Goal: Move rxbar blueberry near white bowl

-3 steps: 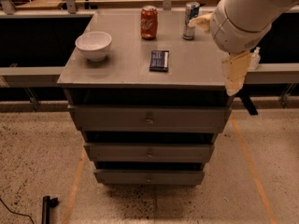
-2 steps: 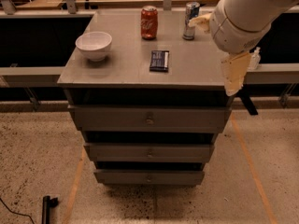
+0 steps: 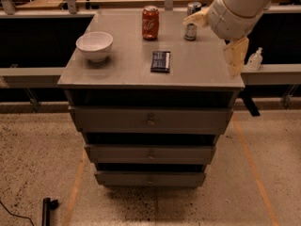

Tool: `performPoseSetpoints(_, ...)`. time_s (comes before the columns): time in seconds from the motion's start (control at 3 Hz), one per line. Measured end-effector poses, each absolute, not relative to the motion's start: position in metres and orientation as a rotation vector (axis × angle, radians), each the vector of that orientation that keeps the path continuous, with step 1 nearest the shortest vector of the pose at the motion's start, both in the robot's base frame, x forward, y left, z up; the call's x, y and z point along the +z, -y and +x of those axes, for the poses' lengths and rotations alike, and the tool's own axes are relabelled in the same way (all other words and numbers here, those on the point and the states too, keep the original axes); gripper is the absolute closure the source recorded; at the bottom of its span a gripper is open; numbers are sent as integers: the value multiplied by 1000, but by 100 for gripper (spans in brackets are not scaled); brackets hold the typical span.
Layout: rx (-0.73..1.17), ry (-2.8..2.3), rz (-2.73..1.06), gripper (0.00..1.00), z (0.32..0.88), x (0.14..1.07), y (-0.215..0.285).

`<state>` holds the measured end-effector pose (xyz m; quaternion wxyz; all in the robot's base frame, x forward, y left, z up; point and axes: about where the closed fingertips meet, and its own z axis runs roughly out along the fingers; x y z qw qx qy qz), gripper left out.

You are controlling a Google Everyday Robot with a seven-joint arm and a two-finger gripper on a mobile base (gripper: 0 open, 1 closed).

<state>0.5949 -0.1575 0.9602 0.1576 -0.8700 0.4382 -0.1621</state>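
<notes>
Gripper (image 3: 230, 51) hangs over the right edge of the cabinet (image 3: 122, 72), near the silver can (image 3: 191, 21) and well apart from the bar (image 3: 160, 61); it is open. The bar lies flat mid-top, in front of the red can (image 3: 150, 22), apart from the bowl (image 3: 95, 45) at the left. Nothing looks done yet: reaching, grasping, carrying and setting down all remain
</notes>
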Motion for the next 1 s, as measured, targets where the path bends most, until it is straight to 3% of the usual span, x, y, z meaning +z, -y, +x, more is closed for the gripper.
performPoseSetpoints(0.33, -367, -1090, -2641, 0, 621, 951, 161)
performPoseSetpoints(1.0, -380, -742, -2763, 0, 651, 952, 159)
